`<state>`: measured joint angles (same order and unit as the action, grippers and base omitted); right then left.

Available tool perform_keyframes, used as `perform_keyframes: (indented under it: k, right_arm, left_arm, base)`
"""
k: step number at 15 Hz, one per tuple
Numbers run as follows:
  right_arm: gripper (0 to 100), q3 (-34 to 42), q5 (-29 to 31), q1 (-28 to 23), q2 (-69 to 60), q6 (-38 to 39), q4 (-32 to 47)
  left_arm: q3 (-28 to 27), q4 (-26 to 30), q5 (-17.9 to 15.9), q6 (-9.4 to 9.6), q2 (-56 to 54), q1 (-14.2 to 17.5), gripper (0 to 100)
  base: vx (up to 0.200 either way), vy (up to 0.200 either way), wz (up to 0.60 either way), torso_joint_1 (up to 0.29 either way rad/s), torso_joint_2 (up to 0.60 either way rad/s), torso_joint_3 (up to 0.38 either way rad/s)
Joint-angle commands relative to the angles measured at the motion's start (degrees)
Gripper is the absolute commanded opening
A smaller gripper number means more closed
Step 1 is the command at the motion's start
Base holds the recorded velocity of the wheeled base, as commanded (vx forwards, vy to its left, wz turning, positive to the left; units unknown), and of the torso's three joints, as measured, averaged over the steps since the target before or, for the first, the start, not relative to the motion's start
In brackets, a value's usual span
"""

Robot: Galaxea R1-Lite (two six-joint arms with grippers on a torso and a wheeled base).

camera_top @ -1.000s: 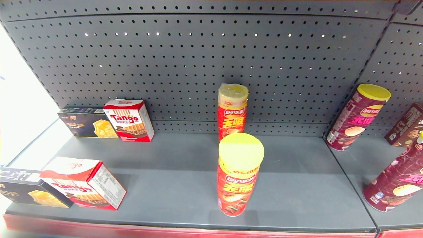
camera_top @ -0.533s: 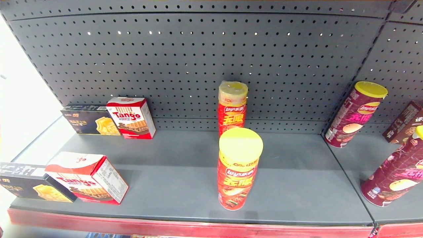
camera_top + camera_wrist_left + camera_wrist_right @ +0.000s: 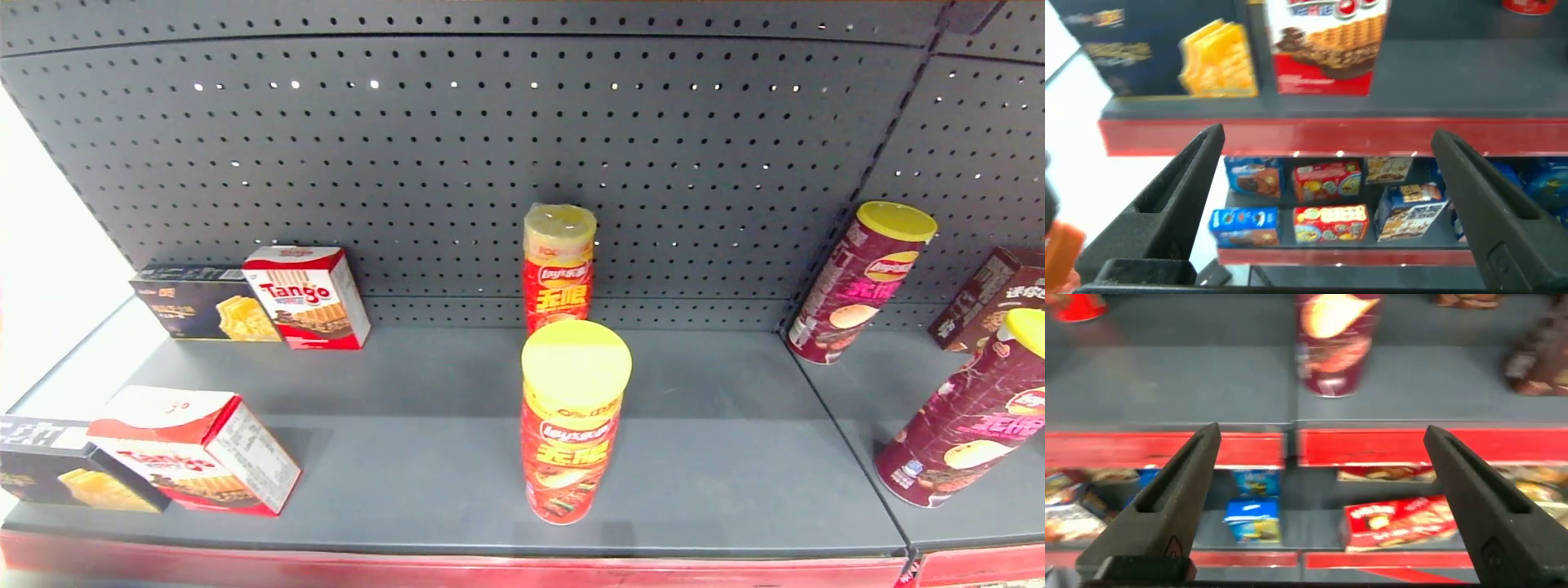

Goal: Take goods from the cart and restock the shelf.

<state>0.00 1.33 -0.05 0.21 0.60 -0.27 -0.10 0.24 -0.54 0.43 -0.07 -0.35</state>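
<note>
Both grippers hang in front of the shelf's red front edge [image 3: 457, 567], below the dark grey shelf board [image 3: 735, 457]. My left gripper [image 3: 1327, 135] is open and empty, facing a black wafer box [image 3: 1167, 57] and a red-and-white wafer box [image 3: 1327, 45]. My right gripper [image 3: 1320, 431] is also open and empty, facing a purple chip can [image 3: 1335, 343]. Two red chip cans with yellow lids stand mid-shelf, one in front [image 3: 574, 420] and one at the back [image 3: 558, 261].
Wafer boxes stand at the shelf's left, at the back [image 3: 306, 298] and in front [image 3: 196, 453], with black boxes [image 3: 204, 304] beside them. Purple cans [image 3: 857, 282] and a brown box [image 3: 984, 298] fill the right bay. Below, a lower shelf [image 3: 1327, 224] holds small boxes.
The head view has shifted a little, so the camera moved. The goods on the shelf stand where they were.
</note>
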Motion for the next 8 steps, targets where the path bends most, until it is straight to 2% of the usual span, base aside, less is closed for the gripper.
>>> perform_keyframes:
  k: [1, 8]
  right_arm:
    - [100, 0.0, -0.01, 0.05, 0.14, 0.02, 0.09]
    - [100, 0.0, -0.01, 0.05, 0.14, 0.02, 0.0]
  left_arm:
    - [0.01, 0.02, 0.01, 0.01, 0.07, 0.0, 100]
    - [0.01, 0.02, 0.01, 0.01, 0.07, 0.0, 100]
  base:
    - [0.0, 0.0, 0.0, 0.0, 0.0, 0.0]
    - [0.0, 0.0, 0.0, 0.0, 0.0, 0.0]
